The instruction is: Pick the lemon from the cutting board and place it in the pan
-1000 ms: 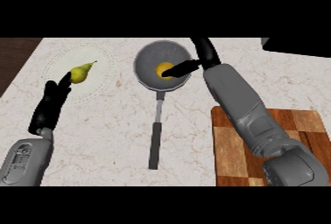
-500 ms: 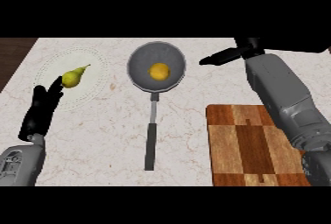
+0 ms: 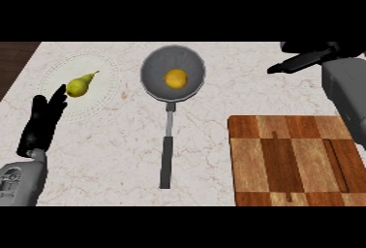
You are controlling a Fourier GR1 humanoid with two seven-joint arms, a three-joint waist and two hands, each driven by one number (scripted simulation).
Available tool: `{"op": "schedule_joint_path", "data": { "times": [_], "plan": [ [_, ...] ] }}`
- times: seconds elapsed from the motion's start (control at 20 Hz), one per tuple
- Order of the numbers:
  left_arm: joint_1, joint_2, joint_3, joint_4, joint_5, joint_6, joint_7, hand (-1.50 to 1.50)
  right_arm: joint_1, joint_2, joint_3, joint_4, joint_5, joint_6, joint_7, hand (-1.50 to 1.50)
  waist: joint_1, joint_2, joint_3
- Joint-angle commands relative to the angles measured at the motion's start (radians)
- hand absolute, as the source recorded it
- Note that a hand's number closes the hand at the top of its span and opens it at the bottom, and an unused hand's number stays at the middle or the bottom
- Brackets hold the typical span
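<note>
Lemon (image 3: 175, 78) sits in the pan's (image 3: 154, 72) middle. Right hand (image 3: 307, 58), right of the pan, looks empty, fingers together, though hard to see. Pull it away high, clear of the pan. Left hand (image 3: 43, 123) rests spread, left of the pan.

Pear (image 3: 79, 86), yellow-green, far left of the scene, lying on its side on a plate (image 3: 97, 102); thin stem end points far-right, fat end near-left. Plate pale and round, almost the same tone as the counter (image 3: 114, 160), dotted ring along its rim; pear sits in the plate's far half. Counter is white marble with thin brownish veins and covers most of the view. Dark brown wood-look strip (image 3: 14, 63) at the far left corner, past the counter's edge
</note>
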Motion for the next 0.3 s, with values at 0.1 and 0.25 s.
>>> {"op": "schedule_joint_path", "data": {
  "times": [0.1, 0.25],
  "plan": [
    [0.022, -0.004, 0.001, -0.007, 0.010, -0.012, -0.017, 0.00, 0.041, -0.106, 0.005, 0.001, 0.010, 0.116, -0.051, -1.50, 0.006, 0.003, 0.001],
    [0.020, -0.019, -0.016, -0.005, -0.003, -0.004, -0.011, 0.00, 0.019, -0.124, 0.003, -0.001, 0.011, 0.122, -0.041, -1.50, 0.016, 0.009, 0.001]
  ]
}}
